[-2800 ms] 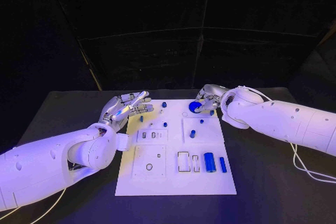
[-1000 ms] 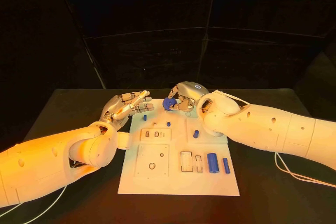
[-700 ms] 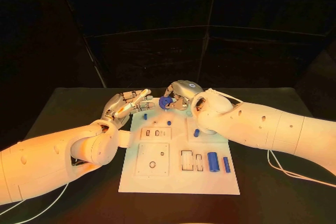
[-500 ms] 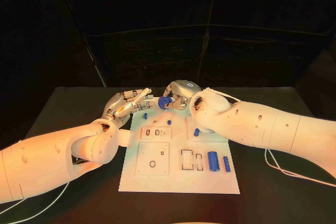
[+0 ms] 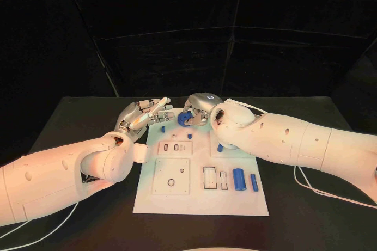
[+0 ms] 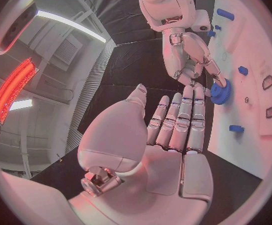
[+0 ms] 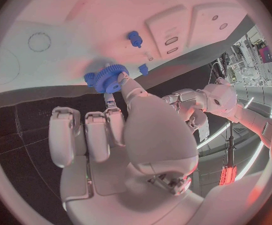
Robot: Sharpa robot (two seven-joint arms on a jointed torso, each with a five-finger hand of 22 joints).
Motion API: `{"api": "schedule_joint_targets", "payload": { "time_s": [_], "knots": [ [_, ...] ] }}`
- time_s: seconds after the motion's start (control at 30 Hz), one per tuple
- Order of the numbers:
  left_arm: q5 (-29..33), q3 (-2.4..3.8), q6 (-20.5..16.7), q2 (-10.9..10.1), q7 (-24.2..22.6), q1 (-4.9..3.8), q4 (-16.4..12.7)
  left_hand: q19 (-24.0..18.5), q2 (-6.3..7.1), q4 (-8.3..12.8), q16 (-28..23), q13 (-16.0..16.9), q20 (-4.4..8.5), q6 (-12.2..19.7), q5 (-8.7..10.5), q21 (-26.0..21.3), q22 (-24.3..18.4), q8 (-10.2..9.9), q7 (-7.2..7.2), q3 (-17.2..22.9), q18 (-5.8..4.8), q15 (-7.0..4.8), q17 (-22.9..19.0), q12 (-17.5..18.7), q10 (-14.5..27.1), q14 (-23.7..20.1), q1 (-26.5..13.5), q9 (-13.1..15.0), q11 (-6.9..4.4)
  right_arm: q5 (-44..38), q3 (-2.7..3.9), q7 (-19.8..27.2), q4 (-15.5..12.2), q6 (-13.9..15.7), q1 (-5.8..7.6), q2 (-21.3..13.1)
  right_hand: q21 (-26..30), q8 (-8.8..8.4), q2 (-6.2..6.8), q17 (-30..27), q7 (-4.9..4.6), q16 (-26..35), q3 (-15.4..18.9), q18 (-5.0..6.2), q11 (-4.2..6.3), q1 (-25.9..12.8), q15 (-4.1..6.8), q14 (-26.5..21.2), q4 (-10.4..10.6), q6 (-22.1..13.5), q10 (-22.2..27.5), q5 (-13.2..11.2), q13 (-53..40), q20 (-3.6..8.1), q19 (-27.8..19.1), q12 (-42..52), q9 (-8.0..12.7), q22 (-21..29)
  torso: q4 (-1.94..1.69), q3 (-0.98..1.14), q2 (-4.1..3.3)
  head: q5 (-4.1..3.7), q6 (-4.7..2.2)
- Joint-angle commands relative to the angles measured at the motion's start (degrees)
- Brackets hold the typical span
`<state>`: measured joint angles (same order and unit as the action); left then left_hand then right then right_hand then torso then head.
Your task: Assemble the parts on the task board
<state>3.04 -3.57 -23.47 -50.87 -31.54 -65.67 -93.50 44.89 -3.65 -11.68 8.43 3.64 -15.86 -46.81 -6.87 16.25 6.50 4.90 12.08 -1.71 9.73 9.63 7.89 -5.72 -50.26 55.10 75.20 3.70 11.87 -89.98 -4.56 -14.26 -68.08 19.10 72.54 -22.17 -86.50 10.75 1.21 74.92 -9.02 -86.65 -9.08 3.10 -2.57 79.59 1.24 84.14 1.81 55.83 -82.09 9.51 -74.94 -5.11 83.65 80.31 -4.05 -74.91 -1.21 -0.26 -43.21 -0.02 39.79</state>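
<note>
My right hand [image 5: 200, 105] pinches a blue gear [image 5: 184, 118] just above the far left part of the white task board [image 5: 196, 199]. The gear [image 7: 105, 80] sits at the right hand's fingertips [image 7: 125, 80] over the board [image 7: 73, 15]. My left hand [image 5: 145, 116] hovers open beside the board's far left corner, fingers straight and pointing at the gear [image 6: 220, 92]. Small blue pegs [image 5: 190, 136] stand on the board near the gear. Two blue cylinders [image 5: 238, 181] lie at the board's near right.
Rectangular slots [image 5: 210, 178] and a raised plate with an oval hole [image 5: 171, 177] fill the board's near half. A blue part [image 5: 220, 148] lies mid-board under my right forearm. Black table [image 5: 314, 218] surrounds the board on all sides.
My right hand has carried the blue gear from the board's far right to its far left, close to the left hand. The left hand has barely moved.
</note>
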Motion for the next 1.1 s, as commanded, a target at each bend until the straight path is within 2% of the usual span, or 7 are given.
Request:
{"api": "schedule_joint_targets", "payload": {
  "time_s": [0.03,0.27,0.37,0.43,0.53,0.83,1.1],
  "knots": [
    [-0.14,0.05,0.37,0.08,-0.50,-0.11,-0.02,-0.46,-0.18,0.26,-0.35,-0.04,-0.10,-0.43,-0.03,-0.20,-0.06,-0.33,1.95,-0.07,0.57,0.16,0.08,0.39,-0.19,-0.14,0.56,0.01,0.09,-0.91,-0.16,-0.64,0.15,-3.16,0.04,0.21,-0.26,-0.49,0.06,7.96,1.17,-0.11,-0.39,-1.05,-0.41,-0.66,-0.17,4.34,0.16,2.07,0.10,-0.41,-3.93,-0.19,0.09,-0.50,-0.01,-6.08,0.01,0.01,-0.02,0.03,0.19],
    [-0.14,0.05,0.36,0.15,-0.43,-0.12,0.03,-0.46,-0.18,0.26,-0.35,-0.04,-0.10,-0.43,-0.03,-0.20,-0.06,-0.33,1.95,-0.07,0.57,0.16,0.08,0.39,-0.19,-0.14,0.56,0.01,0.09,-1.21,-0.33,-1.04,0.64,-3.16,-0.01,0.52,-0.21,-1.64,0.70,7.84,0.71,-0.04,-0.59,-1.02,-0.77,-1.25,-0.45,4.31,0.18,1.01,0.73,-0.59,-3.27,-0.41,-0.01,-1.28,0.15,-5.98,-0.01,-0.01,-0.02,0.12,0.29],
    [-0.14,0.05,0.38,0.16,-0.33,-0.13,0.03,-0.46,-0.18,0.26,-0.35,-0.04,-0.10,-0.43,-0.03,-0.20,-0.06,-0.33,1.95,-0.07,0.57,0.16,0.08,0.39,-0.19,-0.14,0.56,0.01,0.09,-1.27,-0.35,-1.64,0.94,-2.20,-0.02,0.71,-0.15,-4.75,1.24,7.82,-0.44,-0.02,-0.88,-1.01,-1.74,-1.34,-1.18,4.30,-0.06,-3.65,1.59,-0.95,-2.39,-0.92,-0.11,-2.28,0.53,-5.87,-0.02,0.00,-0.02,0.11,0.31],
    [-0.14,0.05,0.39,0.17,-0.28,-0.13,0.04,-0.46,-0.18,0.26,-0.35,-0.04,-0.10,-0.43,-0.03,-0.20,-0.06,-0.33,1.95,-0.07,0.57,0.16,0.08,0.39,-0.19,-0.14,0.56,0.01,0.09,-1.29,-0.36,-2.10,1.15,-1.53,-0.02,0.83,-0.13,-7.50,1.63,7.88,-0.83,-0.04,-1.01,-1.00,-2.17,-1.39,-1.66,4.31,-0.21,-11.55,2.21,-1.63,-1.79,-1.48,-0.16,-2.94,0.73,-5.84,-0.02,0.01,-0.04,0.12,0.31],
    [-0.14,0.05,0.40,0.17,-0.24,-0.13,0.07,-0.46,-0.18,0.26,-0.35,-0.04,-0.10,-0.43,-0.03,-0.20,-0.06,-0.33,1.95,-0.07,0.57,0.16,0.08,0.39,-0.19,-0.14,0.56,0.01,0.09,-1.31,-0.37,-2.47,1.34,-1.12,-0.03,0.93,-0.12,-7.73,1.94,7.88,-1.11,-0.05,-1.06,-0.98,-2.47,-1.63,-1.94,4.31,-0.08,-15.66,2.50,-1.92,-1.53,-1.81,-0.19,-3.23,0.87,-5.83,-0.04,0.02,-0.03,0.12,0.33],
    [-0.14,0.05,0.44,0.17,-0.15,-0.14,0.10,-0.56,-0.21,0.33,-0.41,-0.04,-0.11,-0.38,-0.03,-0.29,-0.11,-0.36,1.96,-0.09,0.58,0.17,0.09,0.42,-0.20,-0.15,0.59,0.00,0.10,-0.99,-0.38,-2.48,1.56,-1.85,-0.03,1.06,-0.10,-6.69,2.34,7.83,-1.43,-0.02,-0.48,-0.96,-2.82,-3.52,-2.29,4.28,1.45,-10.60,2.57,-2.15,-1.55,-2.23,-0.23,-3.24,0.14,-5.80,0.03,-0.01,-0.02,0.17,0.41],
    [-0.14,0.05,0.47,0.08,-0.05,-0.14,0.09,-0.56,-0.21,0.33,-0.41,-0.04,-0.11,-0.38,-0.03,-0.29,-0.11,-0.36,1.96,-0.09,0.58,0.17,0.09,0.42,-0.20,-0.15,0.59,0.00,0.10,1.13,-0.39,-1.19,0.53,-1.32,-0.04,0.10,-0.26,-5.24,0.99,8.24,-1.21,-0.23,1.77,-1.04,-2.72,-8.51,-2.27,4.37,5.72,-5.63,1.77,1.96,-2.55,-2.31,0.04,-2.22,-0.37,-6.21,0.02,0.02,0.02,0.17,0.39]
  ]
}}
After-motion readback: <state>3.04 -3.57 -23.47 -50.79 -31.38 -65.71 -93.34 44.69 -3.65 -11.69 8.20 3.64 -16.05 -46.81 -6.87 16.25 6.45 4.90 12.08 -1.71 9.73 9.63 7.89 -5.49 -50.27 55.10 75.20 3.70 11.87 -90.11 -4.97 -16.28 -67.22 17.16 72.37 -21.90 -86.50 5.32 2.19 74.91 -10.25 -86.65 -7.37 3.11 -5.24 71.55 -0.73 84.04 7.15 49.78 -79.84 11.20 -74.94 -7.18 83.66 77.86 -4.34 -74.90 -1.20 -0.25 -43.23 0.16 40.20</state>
